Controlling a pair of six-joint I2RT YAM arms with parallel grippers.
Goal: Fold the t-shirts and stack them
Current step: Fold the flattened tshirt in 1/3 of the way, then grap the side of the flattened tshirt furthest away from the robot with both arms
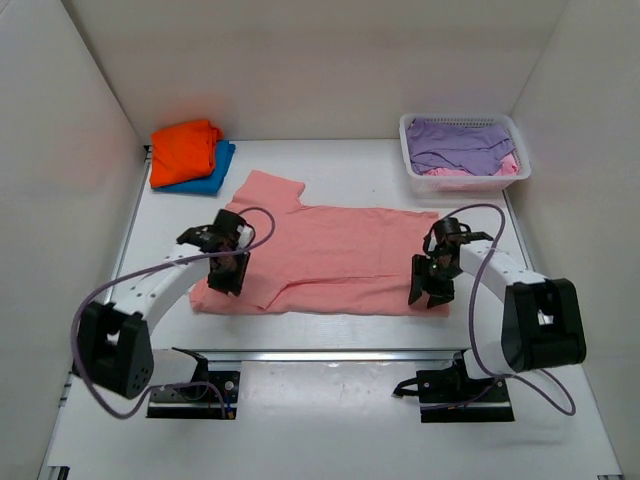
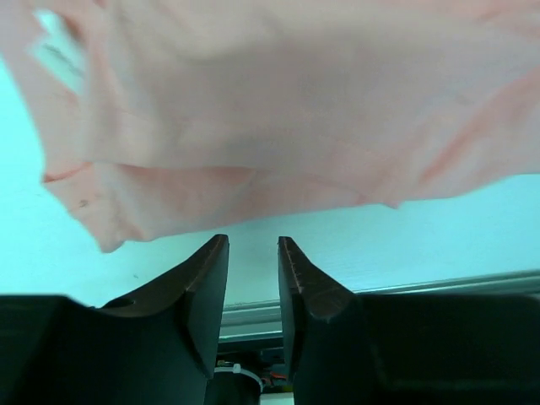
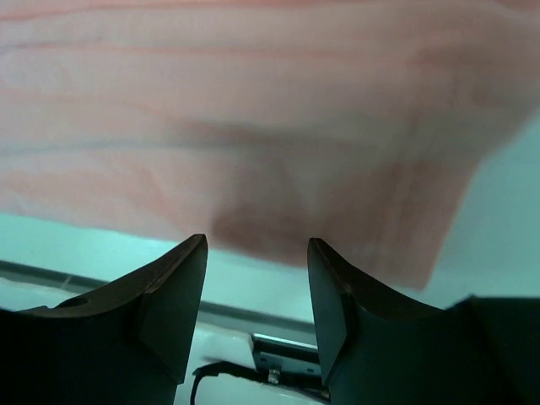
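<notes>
The salmon-pink t-shirt lies partly folded on the table; the white mesh basket at the far right holds 1 lavender-purple t-shirt over pink cloth, and 1 orange t-shirt sits folded on 1 blue t-shirt at the far left. The 2 arms bend down over the partly folded shirt's near hem, left gripper at its left end, right gripper at its right end. Both claws stand apart, the left narrowly, gripping nothing.
</notes>
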